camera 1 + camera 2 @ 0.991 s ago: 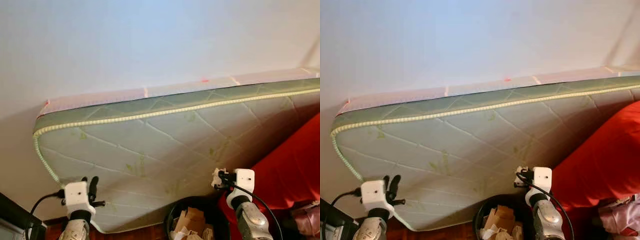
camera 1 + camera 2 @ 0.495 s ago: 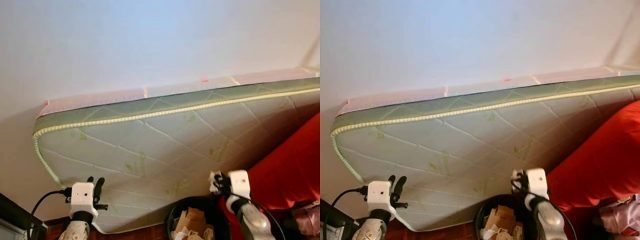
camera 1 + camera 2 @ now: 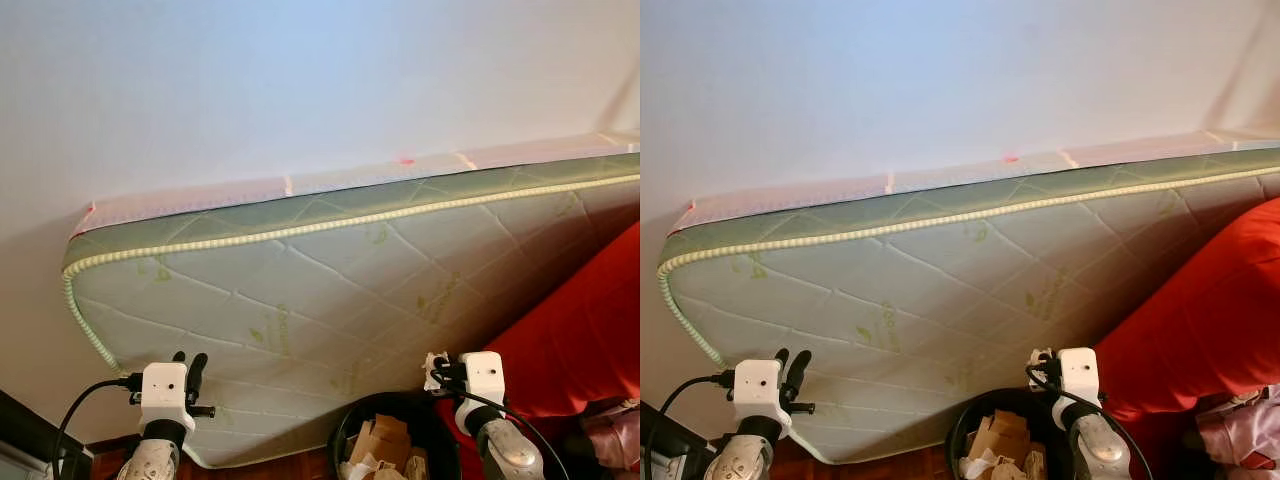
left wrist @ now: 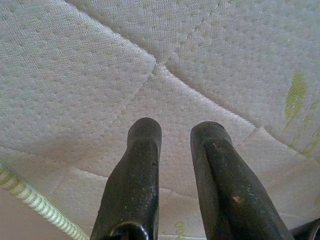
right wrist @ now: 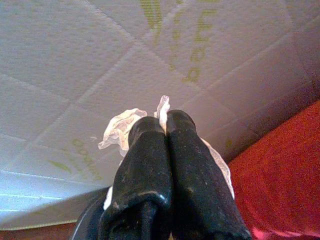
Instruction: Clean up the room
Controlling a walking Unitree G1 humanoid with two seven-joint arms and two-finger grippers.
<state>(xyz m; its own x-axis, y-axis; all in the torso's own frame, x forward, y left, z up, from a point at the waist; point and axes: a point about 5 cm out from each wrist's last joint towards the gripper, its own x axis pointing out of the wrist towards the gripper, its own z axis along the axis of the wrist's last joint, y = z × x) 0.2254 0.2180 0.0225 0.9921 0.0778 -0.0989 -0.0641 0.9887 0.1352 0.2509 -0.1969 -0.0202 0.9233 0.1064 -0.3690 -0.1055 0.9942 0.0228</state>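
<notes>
Tissue scrap (image 5: pixel 120 127) sits pinched in the closed right pincer (image 5: pixel 165 120), just above the black bin (image 3: pixel 352 432) by the mattress (image 3: pixel 330 300); left pincer (image 4: pixel 175 132) narrowly parted, empty; released off-centre, the light scrap could drift past the rim

A crumpled white scrap (image 5: pixel 120 129) sits pinched in the right gripper (image 5: pixel 165 122) above the bin (image 3: pixel 345 440).

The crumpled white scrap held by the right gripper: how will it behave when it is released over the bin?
The scrap looks thin and crinkled, so probably very light and floppy. Pinched in the right gripper, it may cling or drift rather than drop straight into the bin.
</notes>
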